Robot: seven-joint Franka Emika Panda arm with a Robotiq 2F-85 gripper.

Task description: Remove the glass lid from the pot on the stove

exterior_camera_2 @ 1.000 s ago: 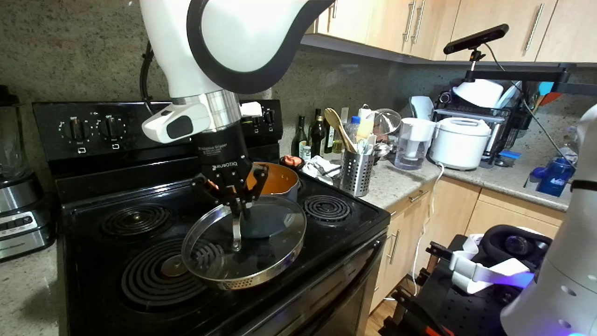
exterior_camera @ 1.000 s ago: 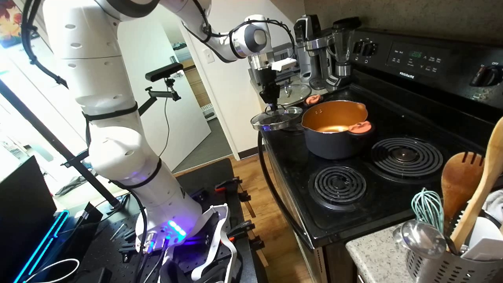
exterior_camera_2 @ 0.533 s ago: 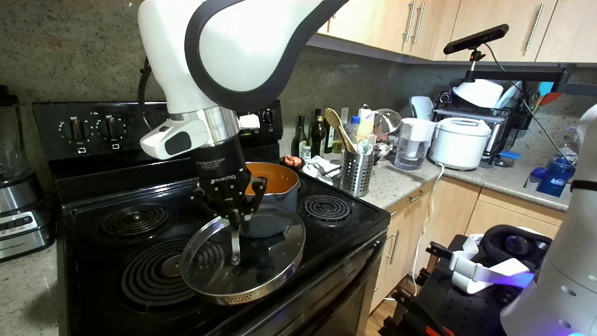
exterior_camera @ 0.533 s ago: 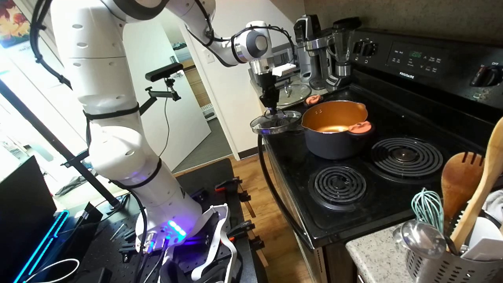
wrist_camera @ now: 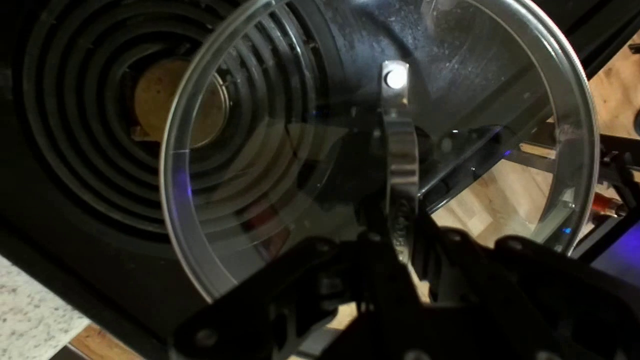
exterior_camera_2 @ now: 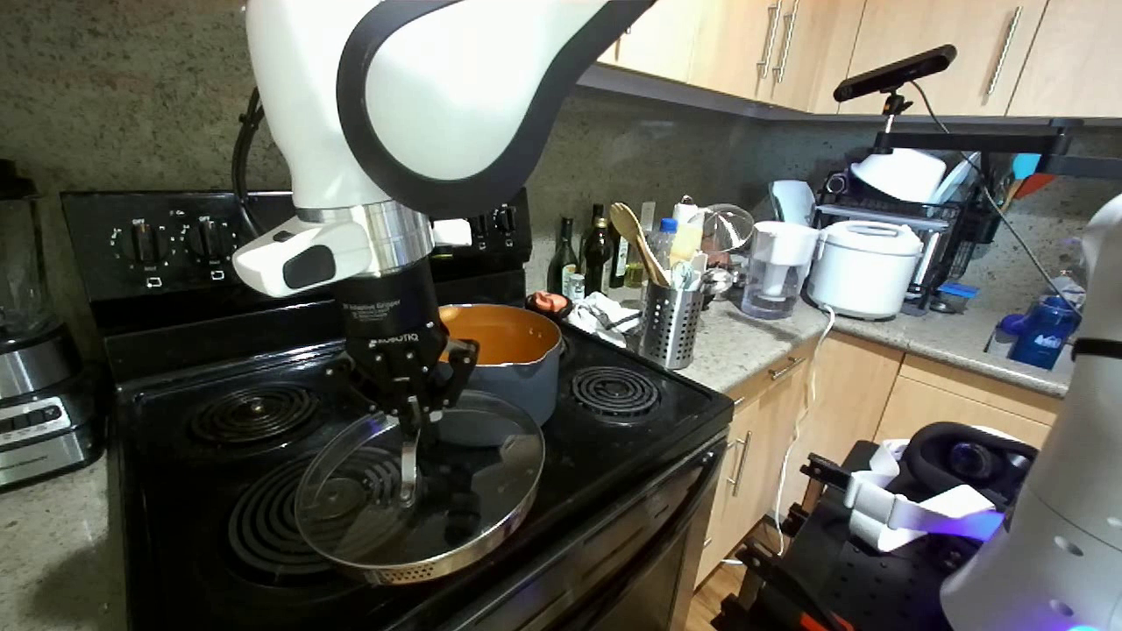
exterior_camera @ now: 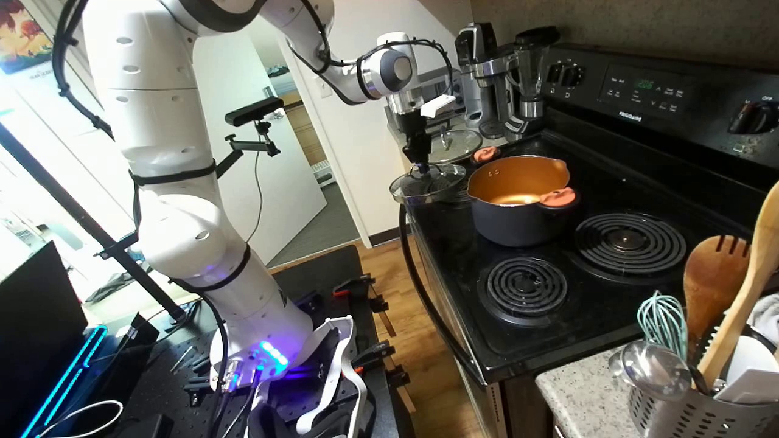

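Wrist view, fingers (wrist_camera: 380, 272): closed down to the thin metal handle (wrist_camera: 401, 155) of the glass lid (wrist_camera: 340, 165), one on each side, gripping it.
Glass lid: held off the pot (exterior_camera: 517, 216), beside it, above the coil burner (wrist_camera: 100, 155) at a front corner of the stove (exterior_camera: 578, 328); floor (wrist_camera: 620, 90) shows through the glass past the front edge.
Pot: orange inside, standing mid-stove in both exterior views.
Second lid (exterior_camera: 461, 146): on the bench (exterior_camera_2: 61, 539) by the stove's side edge, in an exterior view.
Utensil holder (exterior_camera_2: 671, 324): upright on the bench by the opposite side edge, wooden spoon (exterior_camera_2: 644, 250) inside.
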